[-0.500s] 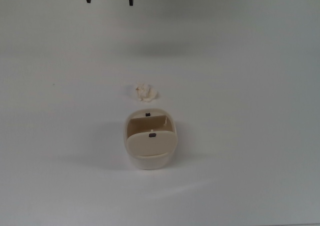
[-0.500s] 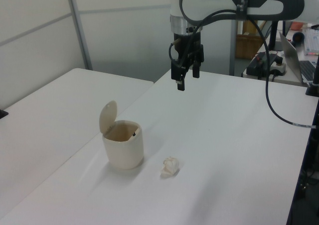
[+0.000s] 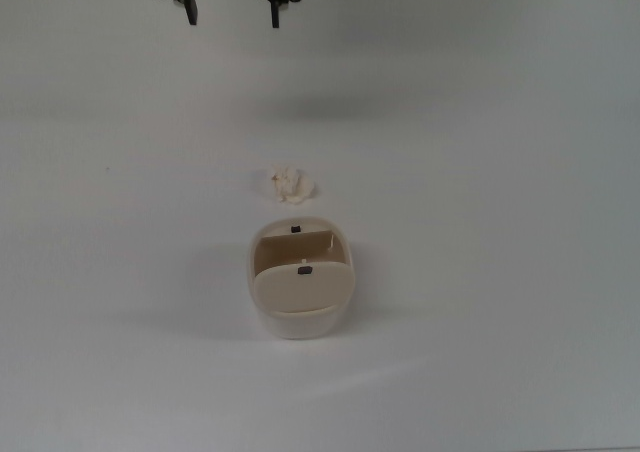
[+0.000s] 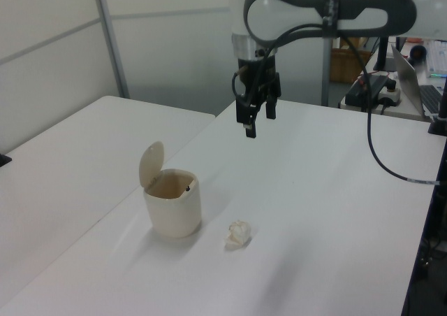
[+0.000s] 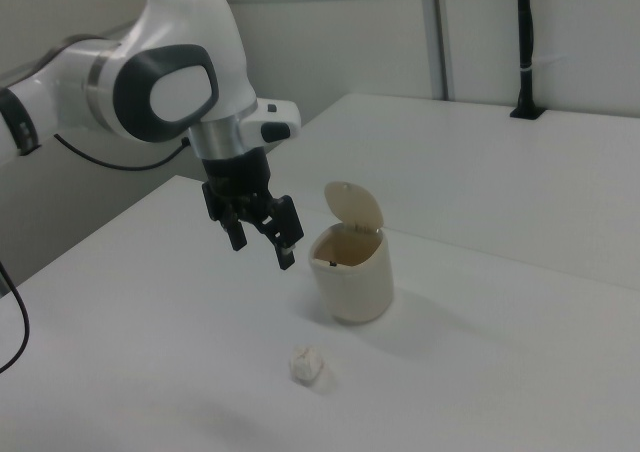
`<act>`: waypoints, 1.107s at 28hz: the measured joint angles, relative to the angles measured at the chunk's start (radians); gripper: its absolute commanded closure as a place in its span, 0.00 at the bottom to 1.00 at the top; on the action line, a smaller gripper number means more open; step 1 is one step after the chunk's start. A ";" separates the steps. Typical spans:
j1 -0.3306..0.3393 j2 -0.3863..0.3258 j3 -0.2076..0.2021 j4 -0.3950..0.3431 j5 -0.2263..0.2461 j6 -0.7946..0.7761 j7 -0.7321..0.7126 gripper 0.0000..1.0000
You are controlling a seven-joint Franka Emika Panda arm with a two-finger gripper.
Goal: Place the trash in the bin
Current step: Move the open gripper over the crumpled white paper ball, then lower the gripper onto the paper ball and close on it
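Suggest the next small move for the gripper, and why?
Probably lower the open two-finger gripper toward the small crumpled cream-white paper wad. The gripper hangs empty in the air, well above the white table, and the wad lies untouched beside the small cream-beige plastic bin, whose flap lid is up, so only the pickup seems to be pending.

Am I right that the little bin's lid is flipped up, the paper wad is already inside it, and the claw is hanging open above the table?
Not quite. The trash is not inside the bin; it lies on the table beside it, as the right view shows. The rest holds: the lid is flipped up, and the gripper hangs open above the table.
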 measured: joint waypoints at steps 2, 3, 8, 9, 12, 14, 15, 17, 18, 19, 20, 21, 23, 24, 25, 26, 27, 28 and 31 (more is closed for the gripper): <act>0.006 0.019 0.002 -0.001 0.000 0.000 -0.045 0.00; 0.008 0.033 0.006 -0.002 0.001 0.000 -0.083 0.00; 0.017 0.085 0.030 -0.016 0.001 0.000 -0.199 0.00; 0.020 0.101 0.039 -0.022 0.001 0.003 -0.211 0.00; 0.031 0.134 0.051 -0.039 0.001 0.029 -0.221 0.00; 0.037 0.151 0.055 -0.061 0.001 0.066 -0.223 0.00; 0.040 0.159 0.056 -0.081 0.001 0.099 -0.224 0.00; 0.044 0.168 0.056 -0.115 0.001 0.155 -0.225 0.00; 0.046 0.170 0.056 -0.134 0.001 0.187 -0.225 0.00; 0.048 0.173 0.056 -0.151 0.001 0.216 -0.225 0.00; 0.051 0.179 0.057 -0.175 0.000 0.250 -0.225 0.00; 0.053 0.184 0.057 -0.187 0.000 0.266 -0.225 0.00; 0.058 0.197 0.057 -0.203 -0.007 0.288 -0.220 0.00; 0.061 0.206 0.057 -0.208 -0.015 0.296 -0.214 0.00; 0.063 0.215 0.057 -0.210 -0.026 0.302 -0.205 0.00; 0.065 0.229 0.057 -0.211 -0.043 0.314 -0.188 0.00; 0.067 0.238 0.057 -0.211 -0.053 0.321 -0.177 0.00; 0.068 0.247 0.057 -0.211 -0.061 0.329 -0.165 0.00; 0.069 0.280 0.057 -0.211 -0.074 0.365 -0.135 0.02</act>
